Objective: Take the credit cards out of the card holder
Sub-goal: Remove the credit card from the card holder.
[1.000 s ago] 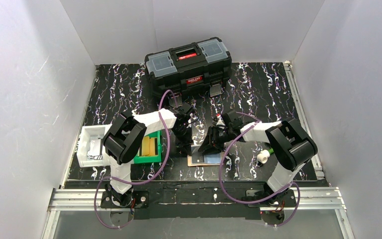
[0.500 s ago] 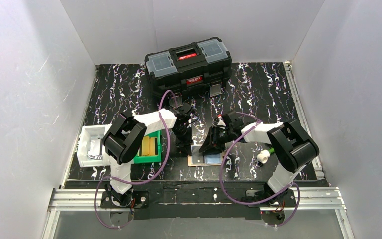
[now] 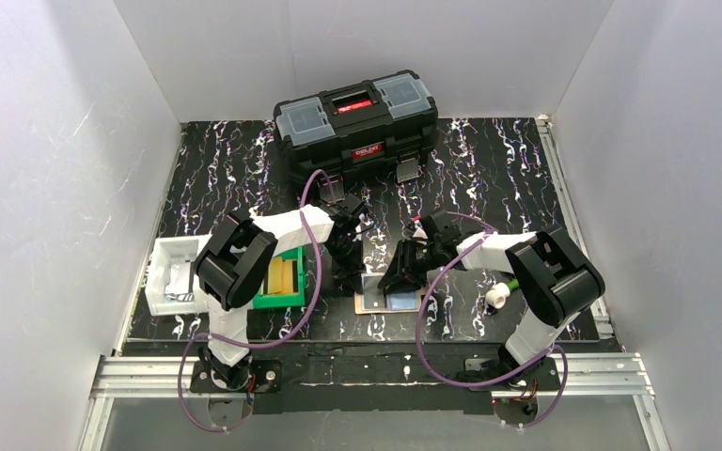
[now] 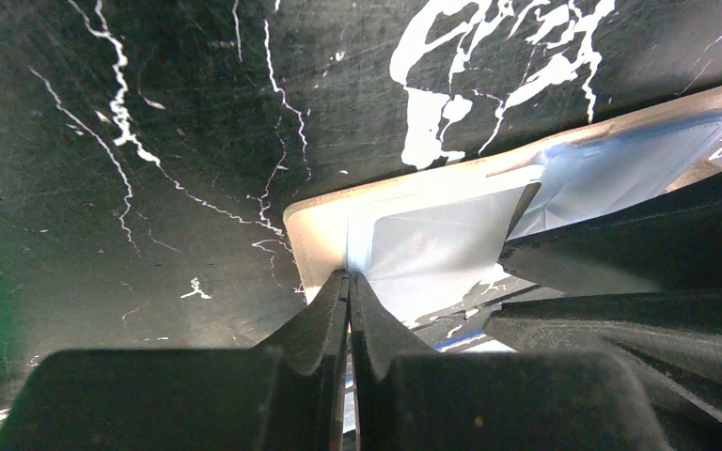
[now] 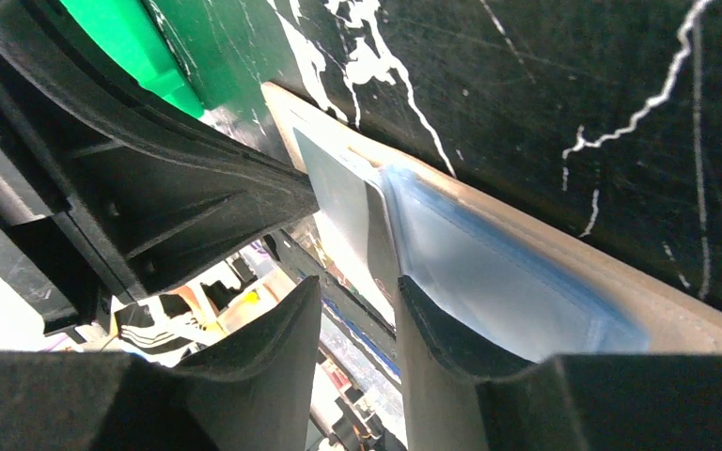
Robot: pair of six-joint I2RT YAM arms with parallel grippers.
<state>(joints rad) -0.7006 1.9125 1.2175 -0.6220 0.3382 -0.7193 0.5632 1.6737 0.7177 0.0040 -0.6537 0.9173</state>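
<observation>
Card holder [image 4: 315, 221] lies open on table [image 3: 489, 169] btwn the arms, left gripper [image 4: 349, 277] shut w/ tips at its edge, right gripper [image 5: 357, 282] part-open by grey card [image 4: 432, 244] & light blue card [image 5: 508, 272]; cards prob. light, stiff, slick, so pinch an exposed edge.

Both arms reach in toward the middle, wrists bent down. The left gripper [image 4: 348, 282] is squeezed tight. The right gripper [image 5: 357, 291] has its jaws a bit apart.

Black marbled table [image 3: 498, 160]: toolbox [image 3: 355, 122], green bin [image 3: 277, 302], white tray [image 3: 155, 282], card holder [image 3: 368, 304]
</observation>
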